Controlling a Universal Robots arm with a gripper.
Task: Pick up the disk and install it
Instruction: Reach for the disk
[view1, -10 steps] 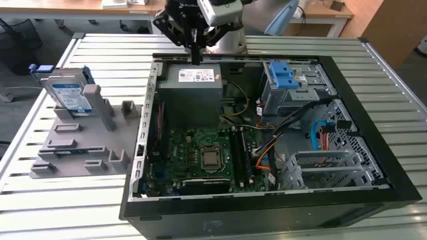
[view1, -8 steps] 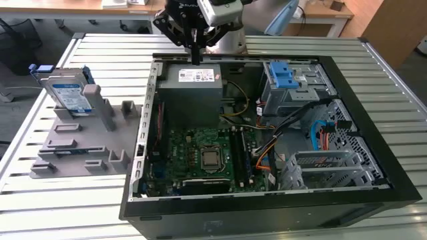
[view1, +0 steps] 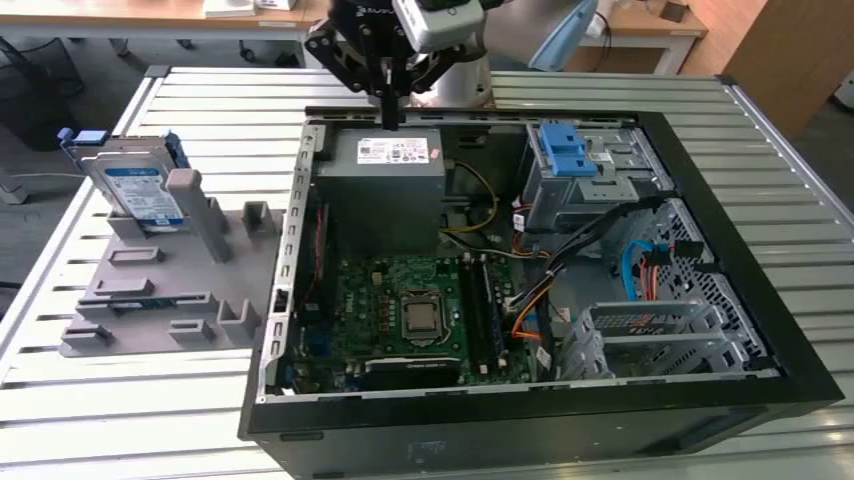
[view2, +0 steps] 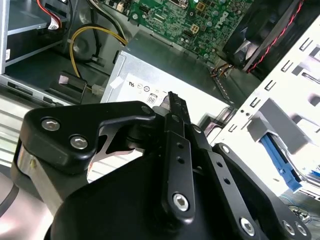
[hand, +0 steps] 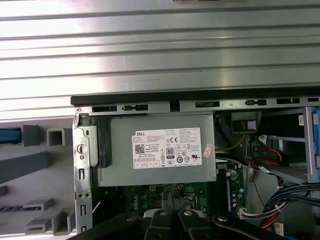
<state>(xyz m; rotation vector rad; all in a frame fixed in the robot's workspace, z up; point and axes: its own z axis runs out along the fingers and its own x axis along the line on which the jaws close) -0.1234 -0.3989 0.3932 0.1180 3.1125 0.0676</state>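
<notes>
The disk (view1: 138, 188), silver-grey with a white-and-blue label and a blue bracket, stands upright in a grey holder (view1: 160, 290) on the table, at the exterior view's left. My gripper (view1: 392, 120) hangs well away from it, over the far edge of the open computer case (view1: 534, 400), just above the grey power-supply box (view1: 387, 170). Its black fingers (view2: 172, 102) are pressed together with nothing between them. In the first wrist view the fingertips (hand: 172, 200) point at the power-supply box (hand: 160, 150) and the green board below it.
Inside the case lie a green motherboard (view1: 414, 310), bundled cables (view1: 627, 260) and a metal drive cage with light-blue tabs (view1: 567, 150). The ribbed metal table (view1: 134, 420) surrounds the case. Desks stand beyond the table's far edge.
</notes>
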